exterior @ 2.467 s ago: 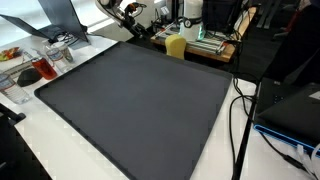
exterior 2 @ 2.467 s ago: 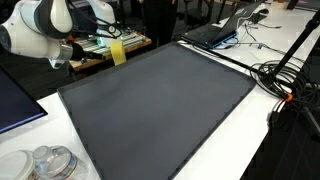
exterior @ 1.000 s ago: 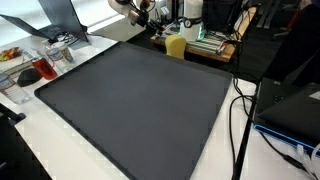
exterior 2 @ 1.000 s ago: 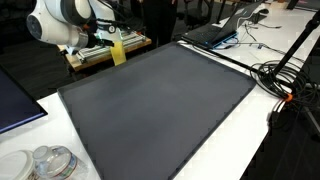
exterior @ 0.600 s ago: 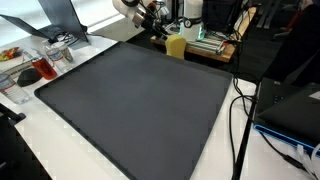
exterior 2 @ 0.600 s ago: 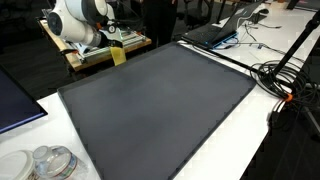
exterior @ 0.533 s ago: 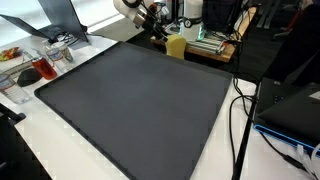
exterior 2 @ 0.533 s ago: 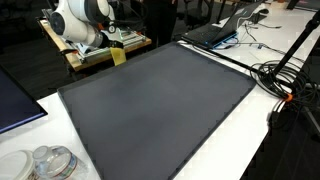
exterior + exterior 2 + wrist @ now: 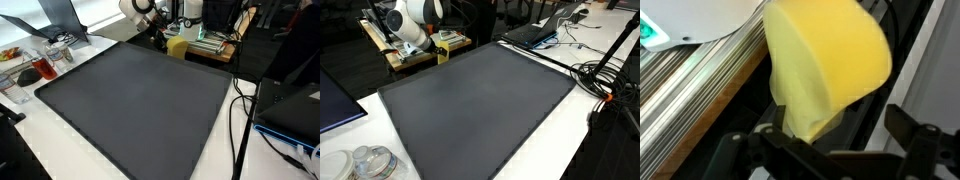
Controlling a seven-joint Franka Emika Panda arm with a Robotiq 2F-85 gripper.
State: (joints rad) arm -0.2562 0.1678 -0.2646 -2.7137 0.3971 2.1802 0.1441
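**Gripper spread around a yellow sponge at the far edge of the mat**

In the wrist view the yellow sponge [image 9: 825,60] fills the middle of the picture. Its narrower end points down into the gripper [image 9: 825,148]. The two fingers [image 9: 915,135] stand wide apart, one on each side of the sponge, and dark gaps show between them and it. The gripper is therefore released, not clamped on anything. Whether either pad brushes the sponge cannot be told from this angle.

To one side of the sponge run a band of ribbed metal [image 9: 680,75] and a wooden ledge [image 9: 700,115].

In an exterior view the sponge [image 9: 177,45] stands just past the far edge of a large dark grey mat [image 9: 130,100], in front of a cluttered rack. The gripper [image 9: 160,36] sits just beside it, and the white arm [image 9: 143,8] reaches down from above.

In an exterior view from another place, the arm [image 9: 412,20] bends over the same far corner of the mat [image 9: 480,100] and leaves most of the sponge in view.

The mat lies on a white surface [image 9: 70,140].

- Clear plastic containers [image 9: 45,62] sit near one corner of the mat.
- A laptop [image 9: 535,30] sits off another edge.
- A tangle of black cables [image 9: 605,80] lies beside the mat, well apart from the sponge.
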